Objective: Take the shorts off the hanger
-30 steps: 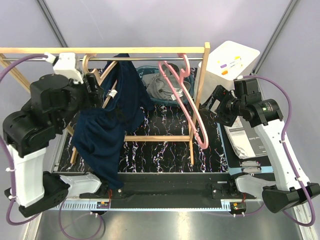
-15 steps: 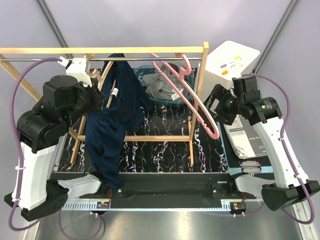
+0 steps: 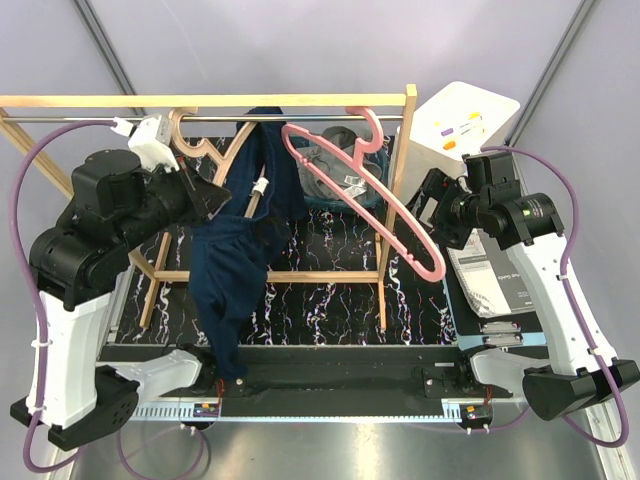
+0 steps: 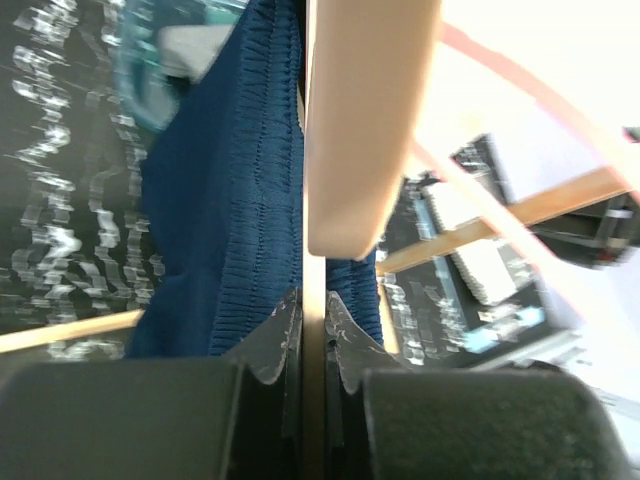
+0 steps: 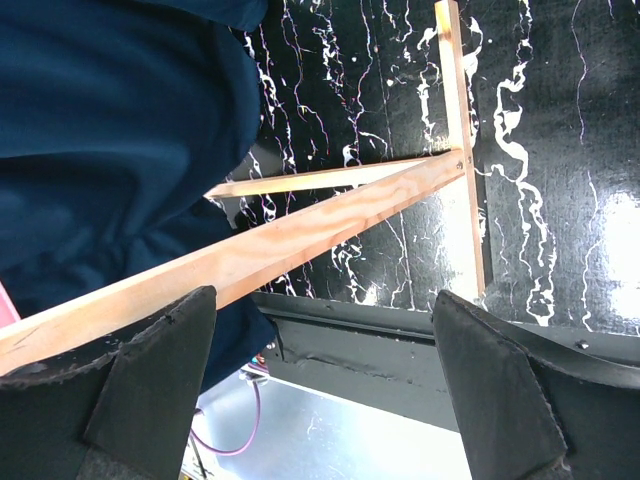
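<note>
Left claw (image 4: 313, 338) pinched tight on the wooden hanger (image 4: 370, 120) — navy shorts (image 4: 225, 200) draped over it, just right of the fingertips. Right claw (image 5: 320, 390) spread wide, gripping nothing — rack rail (image 5: 330, 225) just ahead.

Pale grey walls (image 3: 300, 40) surround a black marbled tabletop (image 3: 320, 300).

Bright even light; wooden hanger (image 4: 365, 120) blurred, glare behind it.
</note>
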You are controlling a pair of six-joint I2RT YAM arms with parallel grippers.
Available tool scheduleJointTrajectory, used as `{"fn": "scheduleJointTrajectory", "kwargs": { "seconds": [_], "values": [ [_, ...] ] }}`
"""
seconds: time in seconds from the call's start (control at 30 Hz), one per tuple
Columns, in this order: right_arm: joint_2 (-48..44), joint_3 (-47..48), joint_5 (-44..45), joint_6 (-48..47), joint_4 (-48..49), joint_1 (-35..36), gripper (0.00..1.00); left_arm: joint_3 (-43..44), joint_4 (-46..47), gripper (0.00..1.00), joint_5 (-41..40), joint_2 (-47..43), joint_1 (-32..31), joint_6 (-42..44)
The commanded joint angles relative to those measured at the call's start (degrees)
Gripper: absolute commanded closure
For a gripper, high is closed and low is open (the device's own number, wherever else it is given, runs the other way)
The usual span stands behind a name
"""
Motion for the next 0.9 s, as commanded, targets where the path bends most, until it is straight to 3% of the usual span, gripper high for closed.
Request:
{"fn": "scheduleJointTrajectory", "kwargs": {
  "seconds": [0.0, 0.87],
  "values": [
    [-0.11, 2.94, -2.39, -1.58, 0.25, 0.12, 0.03, -0.3, 10.76, 1.0, 8.28, -2.53, 0.91, -7.58],
    [0.07, 2.77, -2.31, -3.34, -0.19, 0.12, 0.02, -30.71, 52.6, 1.0, 20.32, -19.49, 5.65, -35.7]
  ]
}}
